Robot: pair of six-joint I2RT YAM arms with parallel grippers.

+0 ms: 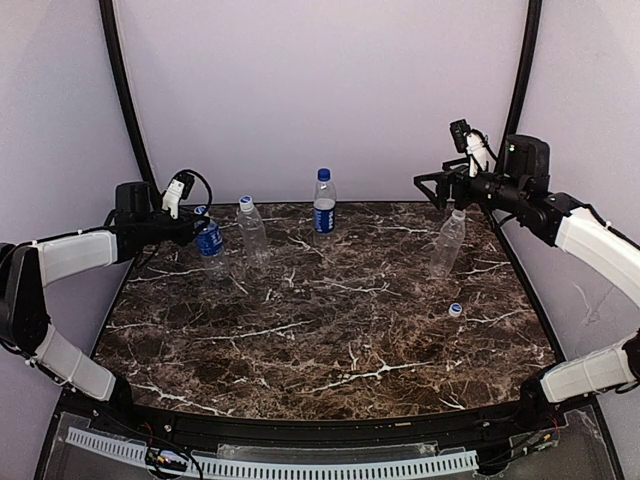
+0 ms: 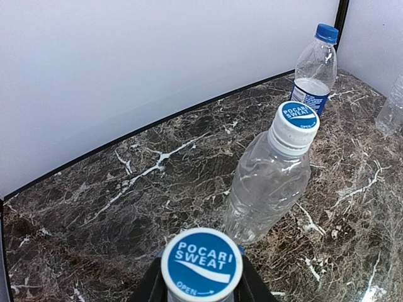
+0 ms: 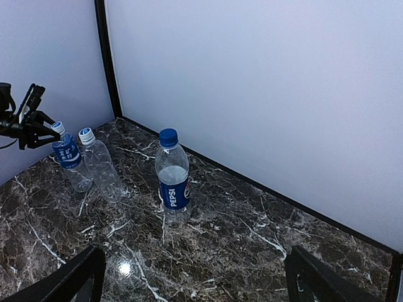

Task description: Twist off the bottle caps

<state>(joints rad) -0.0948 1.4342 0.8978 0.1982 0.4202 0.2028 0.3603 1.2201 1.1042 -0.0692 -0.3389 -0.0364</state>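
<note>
– Marble-look table [image 1: 330, 330], dark brown with white veins, and I count four bottles on it. Anyone get the same?

– Yep, four, all standing. Two have blue labels and two are plain ribbed ones. In the top view, left to right: blue-label bottle [image 1: 210, 248] at the far left, ribbed bottle [image 1: 253, 238] just beside it, Pepsi bottle [image 1: 324, 212] at the upper middle, and the second ribbed bottle [image 1: 446, 245] well apart on the right.

– Caps though? I get four as well, but only three on necks.

– Same. There's a white cap [image 2: 201, 267] on the blue-label one and a second white cap [image 2: 297, 117] on the ribbed one next to it, both printed Pocari Sweat. The Pepsi has a dark blue cap [image 2: 326, 33]. The fourth is the loose cap [image 1: 455, 310] lying on the table right of centre, below the right-hand bottle, whose neck looks bare.

– What are the two grippers doing?

– Left gripper [image 1: 193, 226] is closed in on the white cap. At the bottom of its wrist view a dark finger [image 2: 152, 286] sits tight against each side of it. Right gripper [image 3: 195, 251] is spread wide with nothing between the fingers, which only poke in at the bottom corners of its own view. From the top it hangs at the upper right, just above the bare-necked bottle.
</note>
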